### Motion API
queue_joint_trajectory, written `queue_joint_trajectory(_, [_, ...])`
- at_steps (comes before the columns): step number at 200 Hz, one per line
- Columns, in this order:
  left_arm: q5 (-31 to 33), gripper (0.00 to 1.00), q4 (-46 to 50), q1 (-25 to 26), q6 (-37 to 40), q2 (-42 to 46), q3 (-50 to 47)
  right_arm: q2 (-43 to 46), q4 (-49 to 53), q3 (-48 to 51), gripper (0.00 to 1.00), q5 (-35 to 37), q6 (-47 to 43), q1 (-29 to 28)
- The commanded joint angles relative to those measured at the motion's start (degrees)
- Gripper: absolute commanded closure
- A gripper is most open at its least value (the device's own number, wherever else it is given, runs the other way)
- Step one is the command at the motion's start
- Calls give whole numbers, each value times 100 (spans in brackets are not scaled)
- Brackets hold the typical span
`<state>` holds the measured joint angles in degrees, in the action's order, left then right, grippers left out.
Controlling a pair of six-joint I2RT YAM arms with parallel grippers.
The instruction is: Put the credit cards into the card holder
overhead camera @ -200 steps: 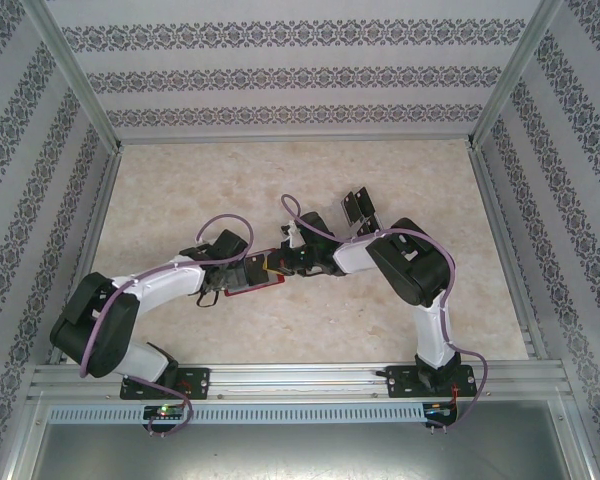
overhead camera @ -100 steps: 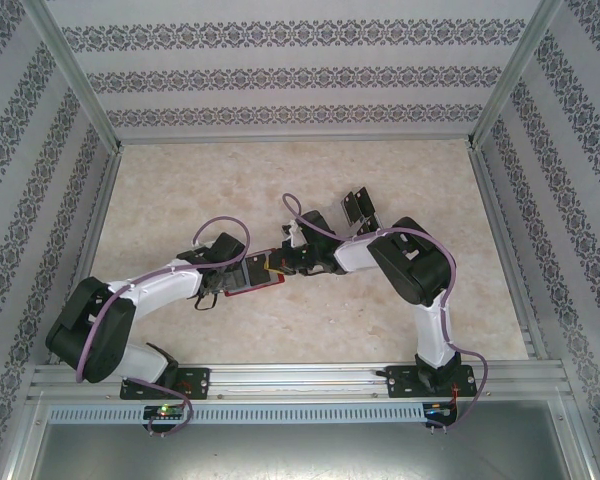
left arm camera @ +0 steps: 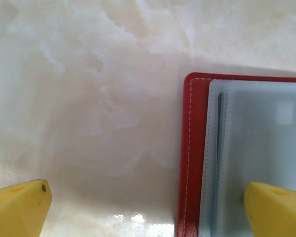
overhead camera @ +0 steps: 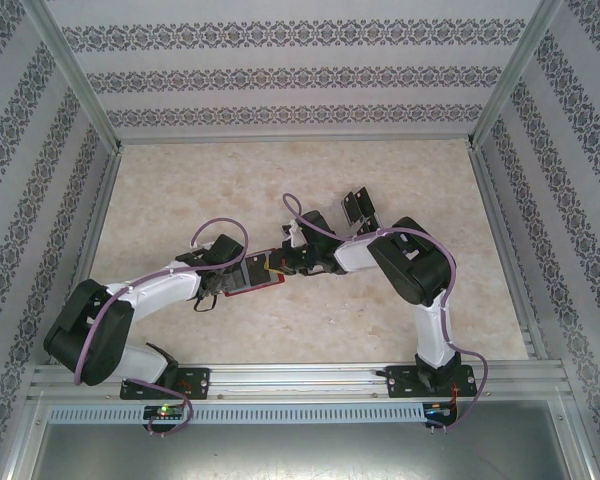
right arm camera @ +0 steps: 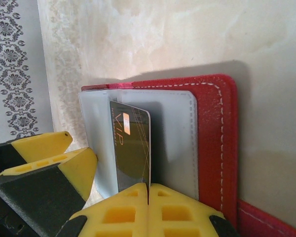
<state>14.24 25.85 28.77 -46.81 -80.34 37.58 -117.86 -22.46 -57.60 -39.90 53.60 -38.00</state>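
Note:
The red card holder (overhead camera: 255,285) lies open on the table between my two grippers, its grey sleeves (right arm camera: 177,133) facing up. My right gripper (right arm camera: 149,190) is shut on one black credit card (right arm camera: 133,148) marked VIP, which is tilted over the sleeves. From the left, my left gripper (left arm camera: 148,210) stands open across the holder's edge (left arm camera: 191,148). One of its yellow fingertips (left arm camera: 276,207) is over the sleeves and the other is over bare table. In the top view the right gripper (overhead camera: 277,264) and the left gripper (overhead camera: 240,275) almost meet.
A clear plastic rack (overhead camera: 358,208) with dark cards stands just behind the right arm. Patterned walls and metal rails (overhead camera: 280,375) bound the marble table (overhead camera: 180,190), with open room at the back and left.
The left arm's elbow has shifted slightly toward the near left. Both grippers, the card and the holder stay where they were.

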Motion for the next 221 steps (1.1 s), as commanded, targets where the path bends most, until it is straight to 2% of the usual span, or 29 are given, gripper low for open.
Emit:
queue_joint_trajectory(1, [247, 0, 562, -45, -4, -32, -262, -135, 543, 125, 100, 316, -69, 83])
queue_joint_trajectory(77, [211, 0, 561, -42, -4, -39, -259, -320, 1227, -492, 100, 211, -292, -69])
queue_joint_trajectory(147, [202, 0, 563, -47, -13, -35, -265, -490, 1326, -923, 100, 100, -466, -129])
queue_joint_trajectory(199, [176, 0, 557, -46, -13, -53, -244, -433, 1256, -906, 100, -173, -909, -175])
queue_joint_trajectory(221, [147, 0, 553, -42, 27, -104, -180, -326, 1495, -755, 100, -50, -1077, -183])
